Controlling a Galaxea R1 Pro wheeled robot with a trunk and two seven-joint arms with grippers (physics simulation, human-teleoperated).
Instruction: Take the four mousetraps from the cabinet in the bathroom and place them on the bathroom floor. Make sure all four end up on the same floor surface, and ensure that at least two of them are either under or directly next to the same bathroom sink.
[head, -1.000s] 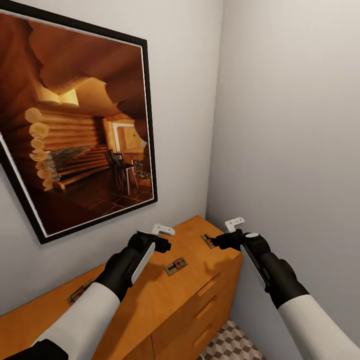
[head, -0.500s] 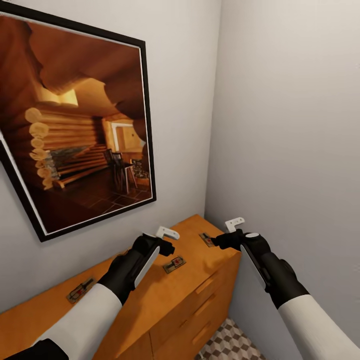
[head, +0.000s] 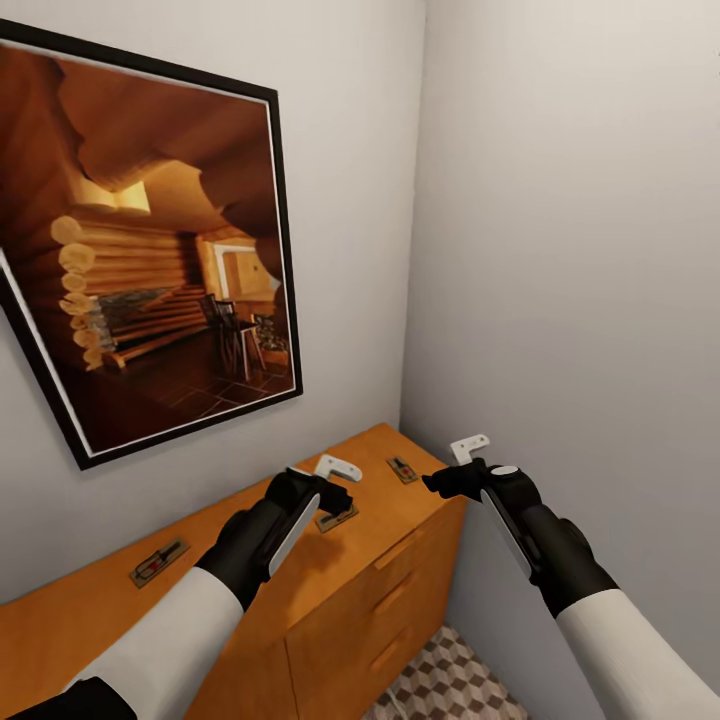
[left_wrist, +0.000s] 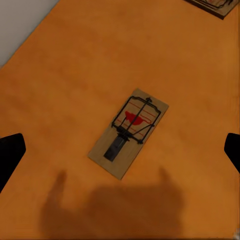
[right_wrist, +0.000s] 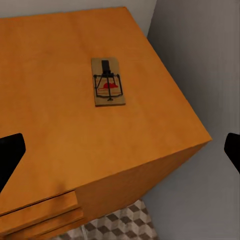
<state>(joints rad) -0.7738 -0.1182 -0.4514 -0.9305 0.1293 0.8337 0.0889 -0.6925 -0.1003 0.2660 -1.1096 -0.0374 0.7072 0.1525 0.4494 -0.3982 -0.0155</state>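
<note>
Left wrist view: flat tan mousetrap (left_wrist: 128, 133) on smooth orange-brown cabinet (left_wrist: 65, 75); both jaws apart.

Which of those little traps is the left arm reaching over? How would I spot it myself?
Look at the orange-brown cabinet below the big framed picture. Three mousetraps lie on its top; the middle mousetrap sits right under the open left gripper. The corner mousetrap lies nearer the side wall, and the far-left mousetrap lies apart.
</note>
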